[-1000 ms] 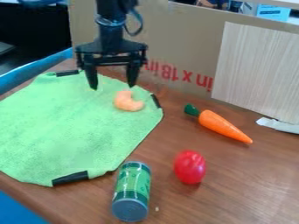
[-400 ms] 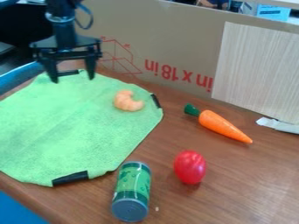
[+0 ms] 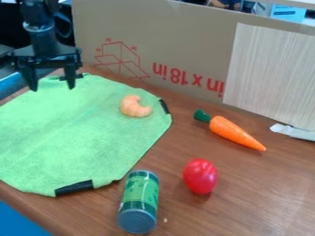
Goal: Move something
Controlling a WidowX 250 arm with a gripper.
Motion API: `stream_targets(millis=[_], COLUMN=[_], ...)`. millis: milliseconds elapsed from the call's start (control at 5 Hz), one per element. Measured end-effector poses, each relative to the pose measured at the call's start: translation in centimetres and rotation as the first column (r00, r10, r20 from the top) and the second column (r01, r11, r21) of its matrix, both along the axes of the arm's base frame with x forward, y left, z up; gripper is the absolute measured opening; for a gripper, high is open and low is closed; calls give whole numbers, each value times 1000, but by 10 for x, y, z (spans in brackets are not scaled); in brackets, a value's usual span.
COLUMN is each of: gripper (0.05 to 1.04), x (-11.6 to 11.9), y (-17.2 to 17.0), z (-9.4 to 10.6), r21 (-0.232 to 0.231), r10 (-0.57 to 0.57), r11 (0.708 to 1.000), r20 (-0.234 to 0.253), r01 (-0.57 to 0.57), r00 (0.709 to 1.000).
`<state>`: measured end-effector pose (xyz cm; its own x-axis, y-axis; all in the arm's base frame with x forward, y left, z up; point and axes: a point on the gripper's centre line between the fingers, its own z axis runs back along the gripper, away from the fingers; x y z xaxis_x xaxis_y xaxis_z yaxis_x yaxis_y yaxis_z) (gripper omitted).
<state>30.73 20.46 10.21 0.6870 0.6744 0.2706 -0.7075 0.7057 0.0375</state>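
Cardboard (image 3: 154, 37) stands upright behind the wooden surface (image 3: 258, 193), to the view's right of the end effector (image 3: 52, 89); we judge that it serves as a screen for the work area. We find the end effector hanging fingers-down at the far left edge of the green cloth (image 3: 73, 138), its two fingers apart with nothing between them. Whether the tips touch the cloth, we cannot tell. Black strips (image 3: 73, 188) sit along the cloth's edge, presumably to keep it flat and fixed. The task names no particular item, so we list the candidates by position from the end effector. Near it, to the view's right, the toy shrimp (image 3: 135, 107) rests on the cloth. Farther right, the toy carrot (image 3: 232, 131) lies on bare wood. Well apart, toward the camera, are the red toy (image 3: 200, 176) and, just beside the cloth, the can (image 3: 138, 203) on its side. This spread probably leaves each item room for a separate grasp. We would select a target before positioning the open fingers around it.
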Motion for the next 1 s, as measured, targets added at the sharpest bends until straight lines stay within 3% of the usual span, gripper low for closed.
stream_targets(millis=[600, 800, 1000], gripper=[999, 999, 999], x=[-46, -65, -83], y=[60, 66, 64], z=[-24, -38, -47], r21=[-18, -33, -9], r10=[-30, -8, -25], r11=[999, 999, 1000], r20=[16, 22, 37], r01=[31, 8, 25], r00=[999, 1000, 999])
